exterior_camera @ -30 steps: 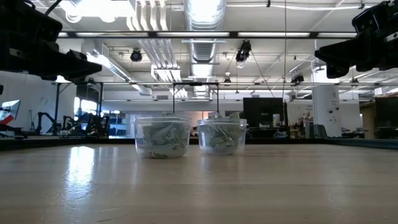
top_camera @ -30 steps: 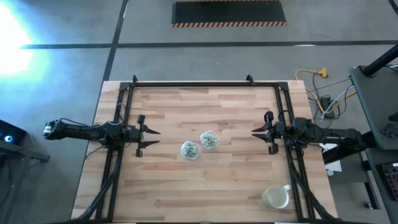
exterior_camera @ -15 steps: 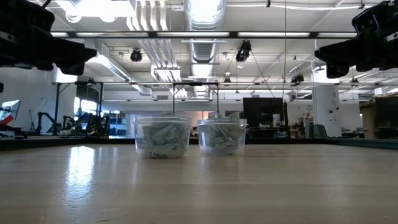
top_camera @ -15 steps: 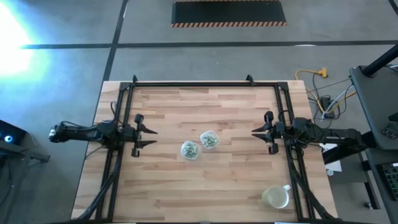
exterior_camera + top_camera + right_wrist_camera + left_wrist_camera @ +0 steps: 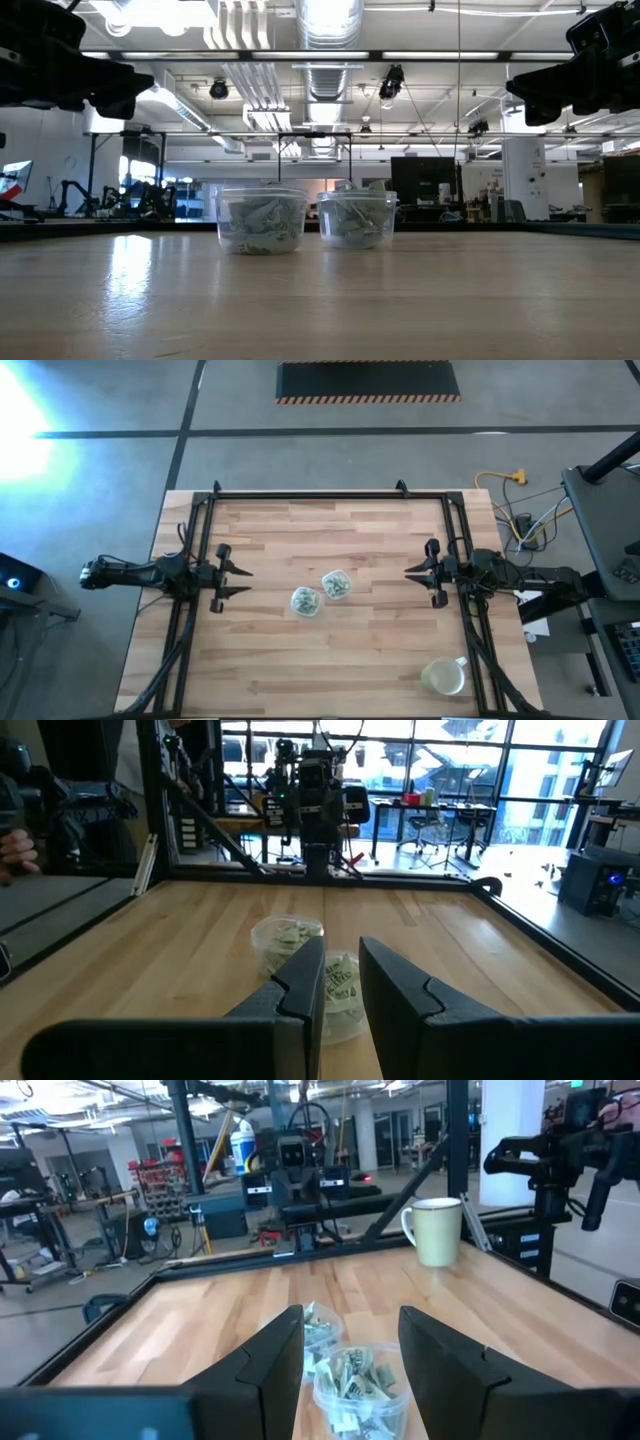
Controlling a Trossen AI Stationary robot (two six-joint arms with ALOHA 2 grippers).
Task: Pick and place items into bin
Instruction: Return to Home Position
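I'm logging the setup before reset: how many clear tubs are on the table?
2. The left tub stands near the middle of the table; the right tub stands close beside it. No third tub shows in any view.

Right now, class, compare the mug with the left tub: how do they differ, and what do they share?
The left tub is clear; the mug is opaque and pale. The tub holds green-and-white packets; the mug looks empty. The mug has a handle; the tub has none. The tub sits mid-table beside another tub; the mug stands alone near a corner. Both stand upright, open-topped, on the table.
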